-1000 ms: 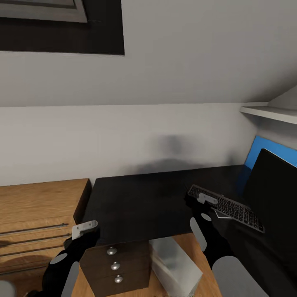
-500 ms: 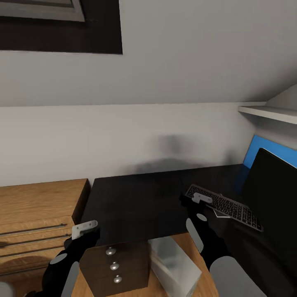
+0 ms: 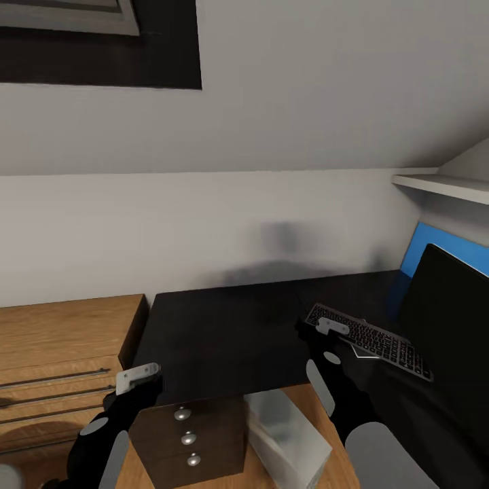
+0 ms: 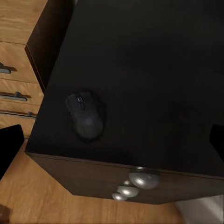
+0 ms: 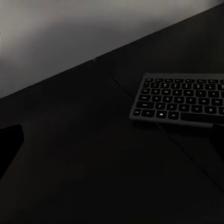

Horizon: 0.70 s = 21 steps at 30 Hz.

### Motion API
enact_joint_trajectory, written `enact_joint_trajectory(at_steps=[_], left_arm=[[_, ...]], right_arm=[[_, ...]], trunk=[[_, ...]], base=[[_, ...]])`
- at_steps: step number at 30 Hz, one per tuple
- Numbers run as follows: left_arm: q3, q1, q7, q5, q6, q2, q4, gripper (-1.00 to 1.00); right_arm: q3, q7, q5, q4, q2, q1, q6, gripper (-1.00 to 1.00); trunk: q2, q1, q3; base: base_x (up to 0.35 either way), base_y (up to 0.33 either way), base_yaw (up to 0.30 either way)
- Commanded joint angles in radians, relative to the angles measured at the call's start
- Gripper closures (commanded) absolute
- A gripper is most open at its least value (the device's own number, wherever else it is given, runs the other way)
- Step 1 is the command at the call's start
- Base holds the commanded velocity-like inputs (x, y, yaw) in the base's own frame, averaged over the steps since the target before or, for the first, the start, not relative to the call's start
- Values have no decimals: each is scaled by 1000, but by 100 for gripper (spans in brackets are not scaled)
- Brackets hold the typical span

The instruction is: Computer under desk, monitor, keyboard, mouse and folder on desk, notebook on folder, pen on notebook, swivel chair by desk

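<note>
Black keyboard (image 3: 370, 339) on desk (image 3: 224, 333) w/ mouse (image 4: 85, 115), monitor (image 3: 451, 319) beside.

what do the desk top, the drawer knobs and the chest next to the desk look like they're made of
Desk top: looks like matte black laminate or painted board; flat dark surface with faint sheen, no grain visible.
Drawer knobs: likely polished metal; round, silver, with bright highlights.
Chest: seems to be wood or wood veneer; warm brown with visible streaky grain, and thin dark bar handles.
</note>
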Motion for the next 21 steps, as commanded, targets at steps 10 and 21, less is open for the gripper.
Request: enact_joint_trajectory(at_steps=[10,21], left_arm=[[15,-1,7,12,4,-1,-1,-100],[15,-1,7,12,4,-1,-1,-100]], right_arm=[[4,-6,-8,-3,-1,-1,1,-100],[3,-5,-7,-3,-4,1,1,-100]], trunk=[[-1,0,-1],[-1,0,-1]], base=[[0,0,0],[78,0,0]])
